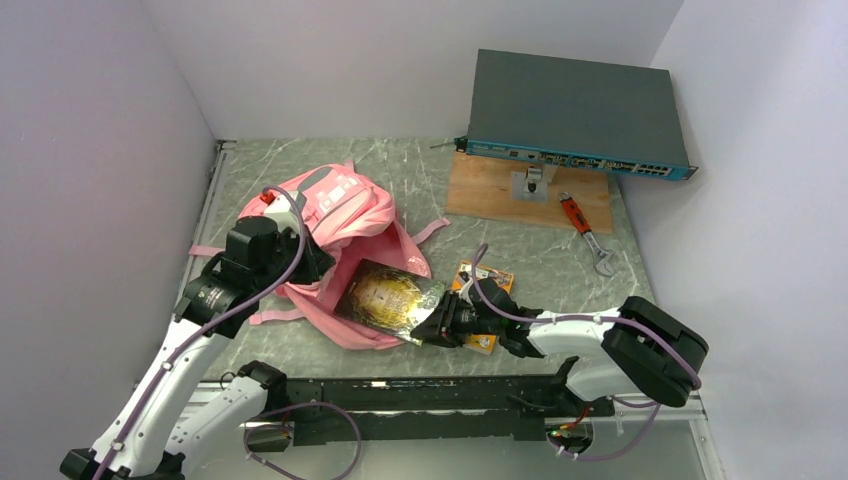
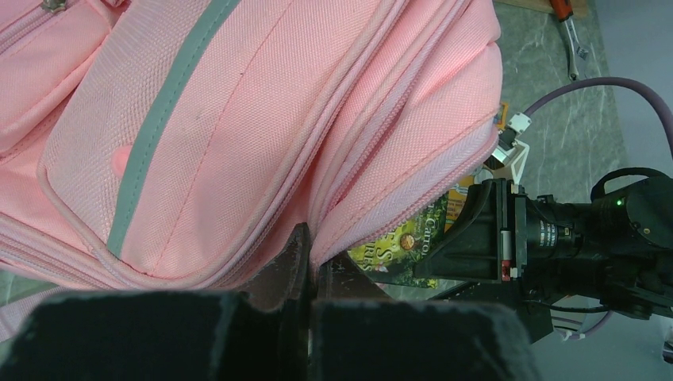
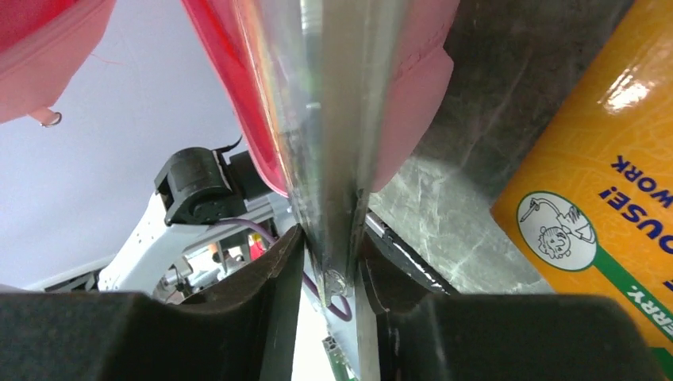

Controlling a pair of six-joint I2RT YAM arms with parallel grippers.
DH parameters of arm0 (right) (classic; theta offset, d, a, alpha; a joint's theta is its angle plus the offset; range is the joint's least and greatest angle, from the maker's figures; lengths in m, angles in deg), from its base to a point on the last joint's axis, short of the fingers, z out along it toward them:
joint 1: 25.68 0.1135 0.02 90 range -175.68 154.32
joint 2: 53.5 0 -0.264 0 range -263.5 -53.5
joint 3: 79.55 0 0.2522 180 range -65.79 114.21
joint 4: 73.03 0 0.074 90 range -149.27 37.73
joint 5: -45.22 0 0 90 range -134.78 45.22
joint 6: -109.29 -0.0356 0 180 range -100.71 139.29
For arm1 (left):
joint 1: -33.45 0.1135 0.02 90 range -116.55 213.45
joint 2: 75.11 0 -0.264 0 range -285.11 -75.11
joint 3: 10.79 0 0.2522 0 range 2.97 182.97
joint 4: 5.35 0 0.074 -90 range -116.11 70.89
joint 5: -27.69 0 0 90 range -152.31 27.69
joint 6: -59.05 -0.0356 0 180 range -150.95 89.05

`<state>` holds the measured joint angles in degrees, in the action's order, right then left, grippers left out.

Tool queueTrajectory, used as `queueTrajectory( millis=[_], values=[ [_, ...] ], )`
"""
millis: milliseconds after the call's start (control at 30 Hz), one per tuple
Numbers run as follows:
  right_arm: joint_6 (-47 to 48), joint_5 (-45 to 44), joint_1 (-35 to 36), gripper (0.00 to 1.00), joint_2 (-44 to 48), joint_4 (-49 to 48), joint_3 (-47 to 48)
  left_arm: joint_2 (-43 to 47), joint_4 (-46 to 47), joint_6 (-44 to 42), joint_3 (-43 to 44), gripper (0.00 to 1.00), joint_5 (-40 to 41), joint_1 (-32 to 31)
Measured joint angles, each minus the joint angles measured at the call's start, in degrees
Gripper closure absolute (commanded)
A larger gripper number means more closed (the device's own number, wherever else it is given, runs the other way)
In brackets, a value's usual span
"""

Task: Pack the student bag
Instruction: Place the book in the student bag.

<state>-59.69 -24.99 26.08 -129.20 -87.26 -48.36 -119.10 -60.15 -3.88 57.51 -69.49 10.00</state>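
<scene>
**Now: book (image 1: 385, 298) pinched at the mouth of the student bag (image 1: 335, 210)**

The student bag is seen lying on the left half of the green marbled worktop (image 1: 420, 165). Its pink straps are spread around it and its grey-trimmed pockets face up. The left tool (image 1: 312, 258) is placed at the near left side of the bag. In the left wrist view its fingers (image 2: 298, 258) are pressed together on the edge of the bag's pink fabric, so that a lip of the bag is held raised.

The right tool (image 1: 428, 322) is clamped on the near right edge of the book, a thin volume with a glossy dark and gold cover. In the right wrist view the shiny slab of the book is seen gripped edge-on between both fingers (image 3: 274, 270). The book is tilted, and its far end is tucked under the raised lip of the bag, as shown in the left wrist view. The rest of the book is left outside.

An orange booklet (image 1: 480, 272) is laid flat on the worktop just beside the right tool. At the back right, a network switch (image 1: 575, 110) is set above a wooden board (image 1: 485, 190). A wrench (image 1: 585, 230) with an orange handle is found beside the board.
</scene>
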Motion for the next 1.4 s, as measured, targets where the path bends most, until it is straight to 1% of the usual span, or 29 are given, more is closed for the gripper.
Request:
queueTrajectory(
  millis=[100,167,233,300,400,533,600,700,800,967,1200,1400],
  values=[
    [-0.15,-0.2,0.09,0.95,-0.02,-0.57,0.07,0.04,-0.02,-0.04,0.0,1.0,0.07,0.0],
    [-0.07,-0.26,0.13,1.0,0.72,-1.6,0.09,0.24,-0.15,-0.28,0.02,1.0,0.28,0.0],
    [0.07,-0.42,0.13,1.0,2.38,-1.79,0.09,0.63,-0.28,-0.59,0.02,1.0,0.66,0.0],
    [0.76,-0.81,0.02,1.0,5.01,0.0,0.09,1.03,-0.35,-1.05,0.02,1.0,1.07,0.0],
    [3.32,-1.27,-0.85,1.0,10.36,5.57,0.07,1.42,-0.39,-2.19,0.02,1.0,1.57,0.0],
    [6.56,0.7,-5.62,1.0,16.83,9.57,-0.26,2.25,-0.28,-3.93,0.02,1.0,2.03,0.0],
    [7.23,3.28,-9.11,1.0,16.79,9.03,-0.11,2.82,-0.17,-4.42,0.02,1.0,2.14,0.0],
    [9.22,8.04,-11.56,1.0,11.23,8.81,3.19,3.56,0.13,-4.94,-0.02,1.0,1.92,0.0],
    [11.15,13.27,-11.47,1.0,3.5,8.92,9.53,3.87,0.96,-4.87,-0.79,1.0,1.4,0.02],
    [11.74,19.5,-11.13,1.0,-4.42,6.51,17.92,3.78,0.94,-4.81,-0.87,1.0,0.98,0.02],
    [11.93,23.43,-11.13,1.0,-12.04,3.78,26.43,3.78,0.92,-4.2,-0.87,1.0,0.94,0.02],
    [12.0,25.46,-11.13,1.0,-25.75,-1.62,32.98,3.13,0.39,-3.39,-0.24,1.0,0.79,0.02]
  ],
)
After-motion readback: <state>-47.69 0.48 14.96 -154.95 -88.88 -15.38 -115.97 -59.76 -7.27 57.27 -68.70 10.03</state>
